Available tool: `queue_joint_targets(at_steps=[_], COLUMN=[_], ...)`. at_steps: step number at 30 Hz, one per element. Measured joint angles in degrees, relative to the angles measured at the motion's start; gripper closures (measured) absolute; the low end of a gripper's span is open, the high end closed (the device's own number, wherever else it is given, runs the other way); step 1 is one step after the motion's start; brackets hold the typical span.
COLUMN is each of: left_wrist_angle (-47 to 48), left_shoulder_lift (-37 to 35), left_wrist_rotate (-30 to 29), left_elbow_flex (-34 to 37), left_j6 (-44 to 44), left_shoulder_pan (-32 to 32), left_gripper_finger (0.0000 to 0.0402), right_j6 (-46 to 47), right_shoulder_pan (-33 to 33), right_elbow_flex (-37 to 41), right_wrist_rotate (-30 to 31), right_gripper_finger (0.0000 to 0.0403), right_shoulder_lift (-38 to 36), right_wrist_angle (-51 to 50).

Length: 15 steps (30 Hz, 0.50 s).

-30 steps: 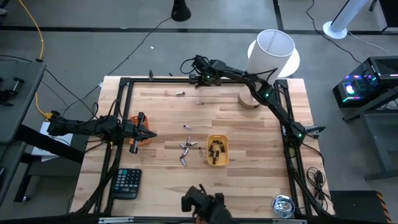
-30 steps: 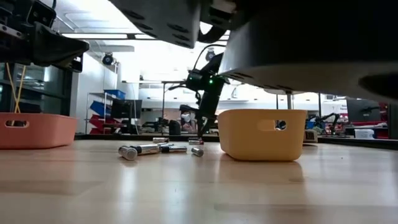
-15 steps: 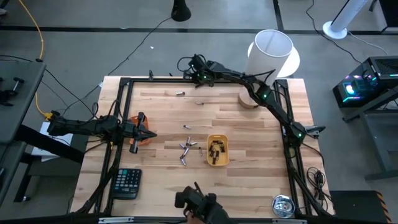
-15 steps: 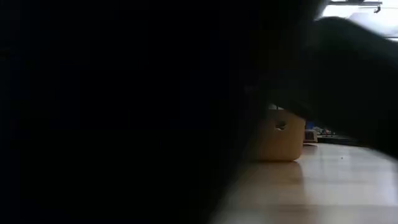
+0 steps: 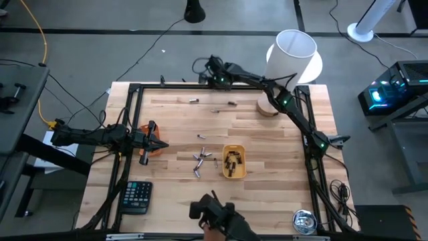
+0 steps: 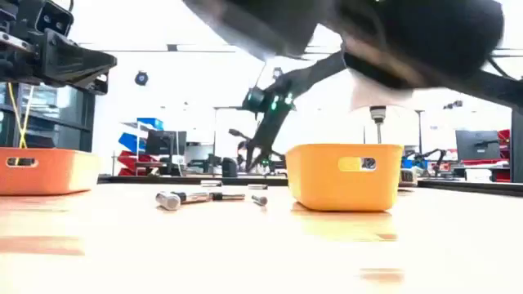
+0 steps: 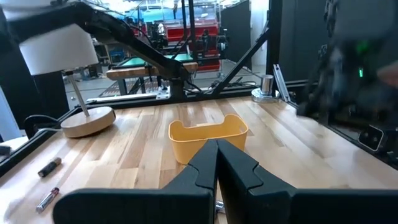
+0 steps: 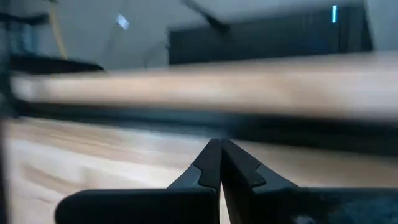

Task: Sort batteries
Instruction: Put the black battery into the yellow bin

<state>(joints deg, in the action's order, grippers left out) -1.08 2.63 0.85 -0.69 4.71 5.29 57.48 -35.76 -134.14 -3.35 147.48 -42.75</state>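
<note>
Silvery and dark batteries [image 5: 200, 159] lie loose mid-table, also seen in the low view [image 6: 196, 197]. A few more lie toward the far edge [image 5: 215, 110]. Dark batteries fill the yellow tray [image 5: 233, 161]. The orange tray [image 5: 148, 154] sits at the left edge. My left gripper [image 5: 164, 143] hovers over it, shut and empty, its fingertips meeting in its wrist view [image 7: 217, 149]. My right gripper [image 5: 212, 67] is raised at the table's far edge, shut and empty [image 8: 219, 148].
A black calculator [image 5: 136, 196] lies at the near left corner. A white lamp [image 5: 291, 53] on a round wooden base [image 5: 267, 107] stands far right. A person's hand with a dark object [image 5: 217, 217] reaches over the near edge. A metal tin [image 5: 304, 221] sits near right.
The hand with the dark object at the near edge moved about; it covered the low camera half a second ago and now only crosses the top of that view. One more battery now lies near the far edge, right of the other two there.
</note>
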Motion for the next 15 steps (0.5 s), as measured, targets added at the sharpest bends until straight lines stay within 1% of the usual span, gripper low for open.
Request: queue_joint_targets(at_steps=[2, 4, 7, 9, 11, 14, 15], left_wrist_angle=[-0.1, 0.0, 0.0, 0.0, 0.0, 0.0, 0.0], left_shoulder_lift=[0.0, 0.0, 0.0, 0.0, 0.0, 0.0, 0.0], left_wrist_rotate=[0.0, -0.1, -0.1, -0.2, -0.2, -0.2, -0.2], left_elbow_flex=[0.0, 0.0, 0.0, 0.0, 0.0, 0.0, 0.0], left_j6=[0.0, 0.0, 0.0, 0.0, 0.0, 0.0, 0.0], left_shoulder_pan=[0.0, 0.0, 0.0, 0.0, 0.0, 0.0, 0.0], left_gripper_finger=[0.0401, 0.0401, 0.0401, 0.0401, 0.0401, 0.0401, 0.0401], right_j6=[-3.6, -6.4, -12.3, -15.9, -19.2, -20.5, -20.7], right_shoulder_pan=[-0.7, -1.4, -1.3, -0.1, 0.9, 1.3, 1.2], right_elbow_flex=[-0.7, -0.3, -0.2, 0.0, 0.0, -0.1, -0.1], right_wrist_rotate=[0.4, -1.4, -1.4, -0.1, 5.0, 17.2, 20.4], right_gripper_finger=[0.0403, 0.0403, 0.0403, 0.0403, 0.0403, 0.0403, 0.0403], right_shoulder_lift=[-2.2, -4.5, -6.1, -6.7, -7.6, -8.4, -8.3], right_wrist_angle=[1.3, 2.6, 0.1, -2.4, -6.8, -17.7, -21.5])
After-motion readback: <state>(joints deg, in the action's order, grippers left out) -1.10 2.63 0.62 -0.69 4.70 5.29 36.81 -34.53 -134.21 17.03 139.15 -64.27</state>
